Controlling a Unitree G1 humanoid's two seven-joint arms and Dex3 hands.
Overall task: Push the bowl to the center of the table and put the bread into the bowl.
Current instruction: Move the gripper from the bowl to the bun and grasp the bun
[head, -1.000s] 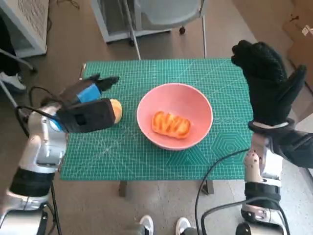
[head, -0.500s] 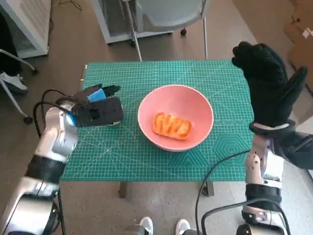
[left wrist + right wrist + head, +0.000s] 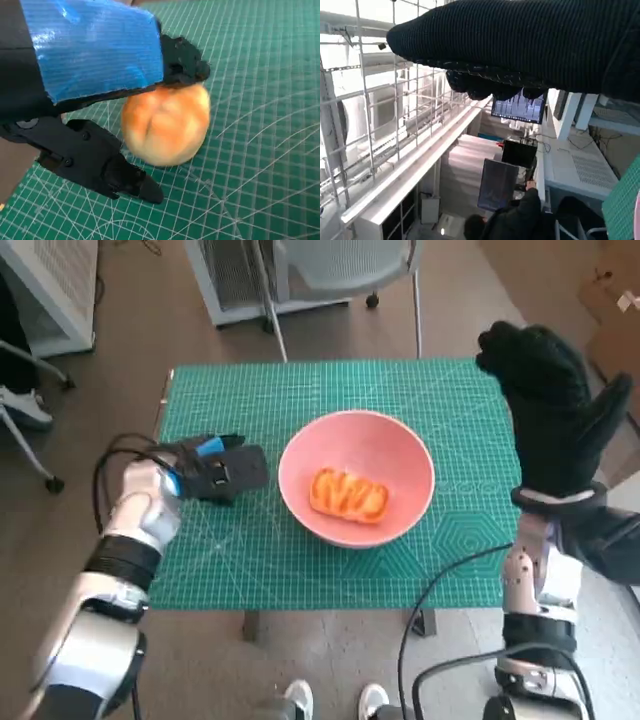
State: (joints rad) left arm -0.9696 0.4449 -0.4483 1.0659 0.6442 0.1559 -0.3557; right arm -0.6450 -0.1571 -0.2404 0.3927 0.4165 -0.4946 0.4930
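Over the green mat (image 3: pixel 300 550), in the head view, we see the pink bowl (image 3: pixel 400 455) sitting near the middle of the table with one orange bread piece (image 3: pixel 349 494) already inside it. Our left hand (image 3: pixel 213 472) lies low on the mat just beside the bowl's left side, and our right hand (image 3: pixel 546 415) is raised well above the table's right edge, fingers spread and holding nothing. From the left wrist view, the left hand (image 3: pixel 95 75) arches over a round bread roll (image 3: pixel 166 124) resting on the mat; one fingertip touches its top and another lies beside it, so it looks cupped rather than clamped. We should close firmly before lifting, then clear the bowl's rim. From the right wrist view, the glove (image 3: pixel 530 45) and a seated person (image 3: pixel 512 220) show.
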